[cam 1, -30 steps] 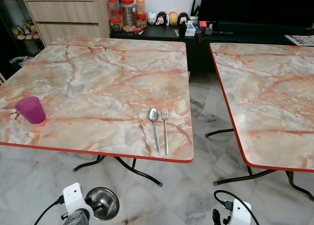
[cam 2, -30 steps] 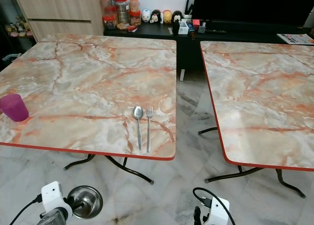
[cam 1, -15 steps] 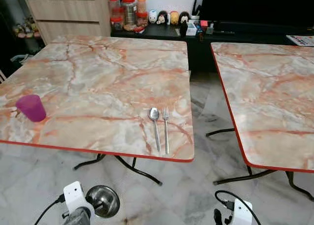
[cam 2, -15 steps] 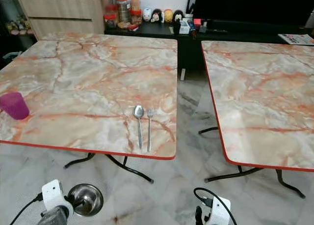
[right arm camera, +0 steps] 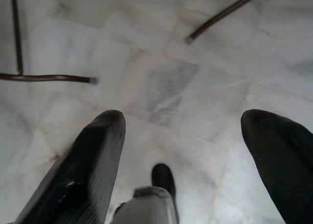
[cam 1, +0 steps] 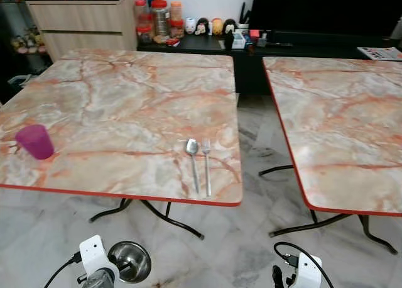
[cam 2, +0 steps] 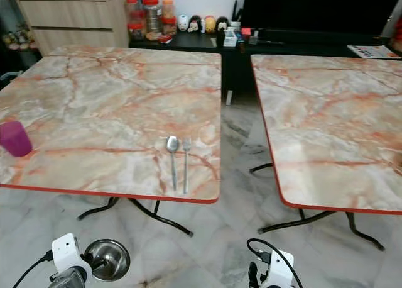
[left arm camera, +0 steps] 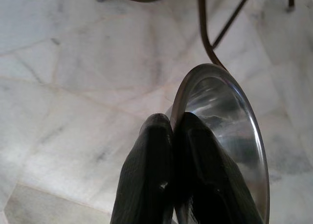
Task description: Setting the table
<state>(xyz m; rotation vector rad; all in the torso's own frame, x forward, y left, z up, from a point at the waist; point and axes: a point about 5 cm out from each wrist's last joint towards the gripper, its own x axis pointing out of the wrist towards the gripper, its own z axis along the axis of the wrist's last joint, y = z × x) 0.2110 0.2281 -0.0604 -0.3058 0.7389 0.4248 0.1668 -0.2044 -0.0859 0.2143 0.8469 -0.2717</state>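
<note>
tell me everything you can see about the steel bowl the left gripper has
The steel bowl is small, round and shiny, with a thin rim and a mirror-like inside that looks empty. The left gripper holds it by the rim, fingers pinched shut on the edge, one inside and one outside. It hangs low over the marble floor, near the table's front edge.
</note>
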